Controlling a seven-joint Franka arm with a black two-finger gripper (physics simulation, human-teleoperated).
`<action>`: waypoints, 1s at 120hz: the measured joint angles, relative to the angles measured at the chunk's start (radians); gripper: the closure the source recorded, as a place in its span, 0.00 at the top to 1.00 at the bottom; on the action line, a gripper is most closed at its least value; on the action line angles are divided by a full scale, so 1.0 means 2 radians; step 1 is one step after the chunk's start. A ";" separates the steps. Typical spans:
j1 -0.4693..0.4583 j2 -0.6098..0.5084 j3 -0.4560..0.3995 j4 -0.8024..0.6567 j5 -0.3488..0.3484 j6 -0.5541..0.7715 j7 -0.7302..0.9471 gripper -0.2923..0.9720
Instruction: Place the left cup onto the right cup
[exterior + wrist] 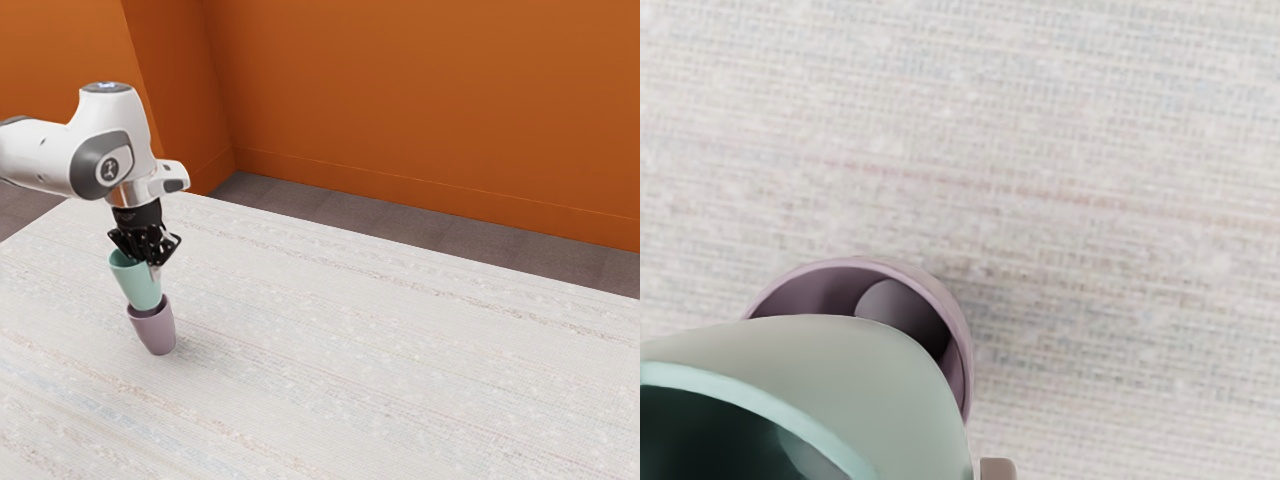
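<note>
We have the gripper clamped narrow on the rim wall of the green cup, one finger seemingly inside and one outside, so the cup hangs from its lip and its base stays free to go in first. The green cup sits tilted, base at the mouth of the purple cup, just entering by the look of it; whether it's seated, we can't tell. The purple cup stands upright on the tabletop, toward the edge at the exterior view's left, well in from the far edge. In the wrist view the green cup covers part of the purple cup, whose floor shows past it, so it's off-centre. Stacking nearly done, we reckon: straighten, lower, release. Risk: tipping the purple cup.
</note>
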 joint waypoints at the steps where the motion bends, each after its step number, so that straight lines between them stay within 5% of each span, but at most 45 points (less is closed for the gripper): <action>1: 0.000 0.001 0.000 0.000 0.000 0.000 -0.001 0.15; 85: -0.010 0.026 0.016 0.000 0.001 0.020 -0.023 0.15; 120: 0.008 0.023 0.022 0.001 -0.003 0.020 -0.021 0.58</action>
